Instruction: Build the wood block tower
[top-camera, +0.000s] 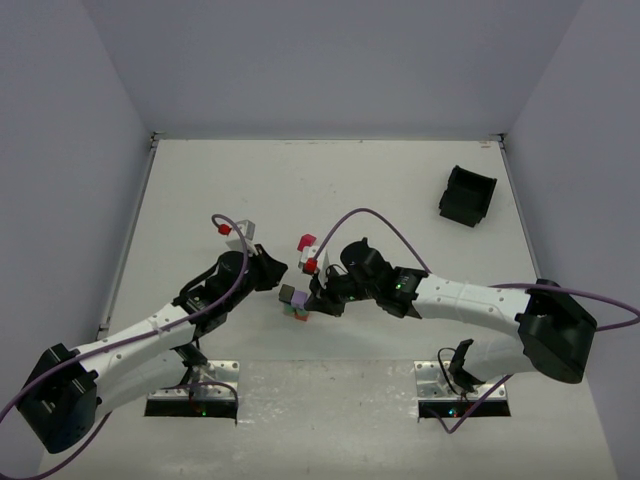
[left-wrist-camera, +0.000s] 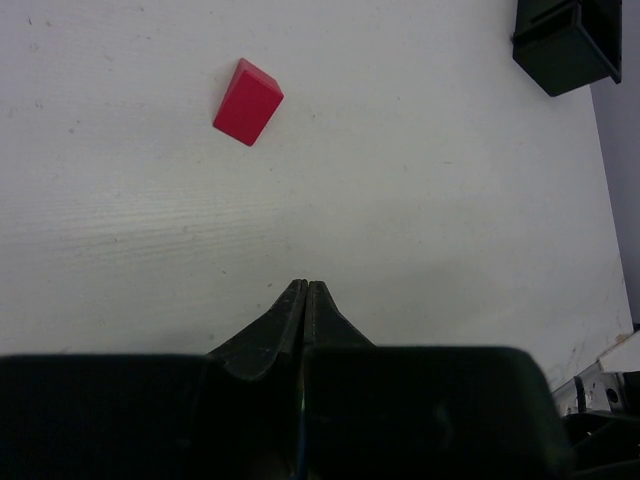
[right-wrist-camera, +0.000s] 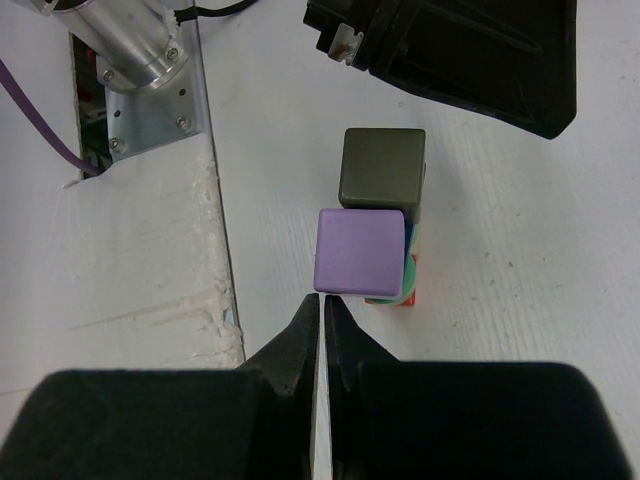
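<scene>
The tower (top-camera: 298, 308) stands between the two arms, near the front of the table. From above, the right wrist view shows its top as a purple cube (right-wrist-camera: 362, 248), with green, blue and red-orange edges showing beneath it. A dark grey-brown block (right-wrist-camera: 383, 167) sits against the purple cube's far side; what it rests on is hidden. My right gripper (right-wrist-camera: 328, 298) is shut and empty, its tips just short of the purple cube's near edge. My left gripper (left-wrist-camera: 306, 286) is shut and empty over bare table. A red-pink block (left-wrist-camera: 247, 101) lies loose ahead of it.
A black plastic bin (top-camera: 467, 195) stands at the back right, also seen as the bin (left-wrist-camera: 567, 40) in the left wrist view. The left arm's black gripper body (right-wrist-camera: 450, 50) hangs just beyond the tower. A metal base bracket (right-wrist-camera: 140, 70) sits at the table's near edge.
</scene>
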